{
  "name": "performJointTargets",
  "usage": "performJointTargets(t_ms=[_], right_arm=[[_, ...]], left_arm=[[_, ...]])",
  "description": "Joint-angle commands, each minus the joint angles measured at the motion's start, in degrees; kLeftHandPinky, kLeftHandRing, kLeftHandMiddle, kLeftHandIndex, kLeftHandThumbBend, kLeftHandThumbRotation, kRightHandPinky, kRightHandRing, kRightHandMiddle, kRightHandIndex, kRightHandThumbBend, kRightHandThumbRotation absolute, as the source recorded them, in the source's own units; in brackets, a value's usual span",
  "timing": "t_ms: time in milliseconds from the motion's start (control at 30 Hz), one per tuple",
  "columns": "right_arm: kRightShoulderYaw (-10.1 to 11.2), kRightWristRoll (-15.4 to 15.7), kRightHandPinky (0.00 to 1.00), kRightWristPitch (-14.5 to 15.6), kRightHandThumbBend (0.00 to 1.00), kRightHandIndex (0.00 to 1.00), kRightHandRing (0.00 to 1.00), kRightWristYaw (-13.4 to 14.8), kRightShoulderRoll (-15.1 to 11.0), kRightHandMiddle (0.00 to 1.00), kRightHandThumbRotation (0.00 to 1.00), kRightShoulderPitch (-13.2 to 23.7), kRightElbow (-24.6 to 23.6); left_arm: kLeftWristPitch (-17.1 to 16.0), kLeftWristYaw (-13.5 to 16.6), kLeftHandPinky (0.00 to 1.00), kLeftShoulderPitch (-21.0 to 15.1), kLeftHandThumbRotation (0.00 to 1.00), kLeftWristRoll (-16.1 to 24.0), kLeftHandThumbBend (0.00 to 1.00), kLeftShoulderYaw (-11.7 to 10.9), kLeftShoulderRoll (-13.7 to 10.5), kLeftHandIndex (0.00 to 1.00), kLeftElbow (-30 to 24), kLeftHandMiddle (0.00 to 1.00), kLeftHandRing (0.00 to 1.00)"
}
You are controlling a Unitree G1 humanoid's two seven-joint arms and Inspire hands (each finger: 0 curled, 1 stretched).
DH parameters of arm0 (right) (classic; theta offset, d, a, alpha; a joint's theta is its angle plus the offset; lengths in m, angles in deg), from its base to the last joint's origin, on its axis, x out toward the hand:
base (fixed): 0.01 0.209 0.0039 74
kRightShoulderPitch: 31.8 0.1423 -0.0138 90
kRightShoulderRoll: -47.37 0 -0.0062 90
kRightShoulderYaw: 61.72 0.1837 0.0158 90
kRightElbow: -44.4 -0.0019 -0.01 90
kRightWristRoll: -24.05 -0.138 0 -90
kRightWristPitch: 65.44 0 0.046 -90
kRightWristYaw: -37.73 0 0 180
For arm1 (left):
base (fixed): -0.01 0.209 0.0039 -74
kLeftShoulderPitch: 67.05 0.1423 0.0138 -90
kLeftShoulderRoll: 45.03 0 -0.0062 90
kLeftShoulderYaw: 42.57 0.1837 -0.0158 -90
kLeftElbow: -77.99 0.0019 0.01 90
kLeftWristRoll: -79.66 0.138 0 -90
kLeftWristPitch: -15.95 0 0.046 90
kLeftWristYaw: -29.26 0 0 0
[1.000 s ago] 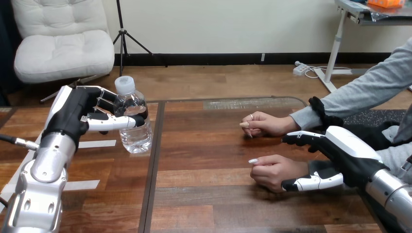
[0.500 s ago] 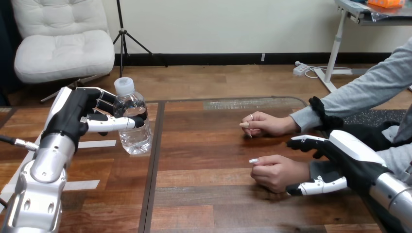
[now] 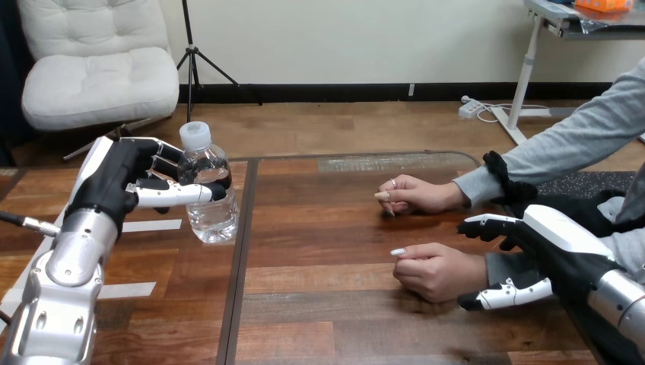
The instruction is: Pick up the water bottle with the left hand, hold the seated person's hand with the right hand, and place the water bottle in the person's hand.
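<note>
A clear water bottle [image 3: 211, 207] with a white cap is held just above the wooden table [image 3: 327, 228] at the left. My left hand [image 3: 114, 179] is shut on it, thumb across the front and fingers round the back. The person's near hand [image 3: 432, 270] rests loosely curled on the table at the right. Further back, the person's other hand [image 3: 418, 194] also lies on the table. My right hand [image 3: 563, 251] is open beside the near hand's wrist, with its fingers above the grey sleeve and its thumb low by the table, not closed on the wrist.
White tape strips [image 3: 152, 225] lie on the table's left part near the bottle. A dark seam [image 3: 242, 266] runs front to back just right of the bottle. Bare wood lies between the bottle and the person's hands.
My right hand has drawn back to the right and a little down, away from the person's near hand. My left hand and the bottle have stayed put.
</note>
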Motion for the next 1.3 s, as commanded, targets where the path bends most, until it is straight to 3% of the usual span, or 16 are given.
performJointTargets(t_ms=[0, 667, 1267], right_arm=[[-0.3, 0.2, 0.77, 0.1, 1.00, 0.81, 0.82, 1.1, -2.1, 0.82, 0.47, 5.4, 0.2], [-1.9, 2.6, 0.79, 1.8, 1.00, 0.81, 0.82, 1.6, -2.7, 0.83, 0.39, 6.1, 0.9], [-2.8, 3.9, 0.80, 3.4, 1.00, 0.80, 0.82, 2.0, -2.2, 0.83, 0.23, 6.9, 1.2]], left_arm=[[-1.4, 0.3, 0.33, -2.4, 0.00, -0.1, 0.64, -1.8, -1.8, 0.44, -4.2, 0.44, 0.39], [-0.7, 0.1, 0.33, -2.2, 0.00, -0.1, 0.64, -1.8, -1.7, 0.44, -5.0, 0.44, 0.39], [-1.0, -0.2, 0.33, -2.2, 0.00, -0.3, 0.64, -1.8, -1.7, 0.44, -5.0, 0.44, 0.39]])
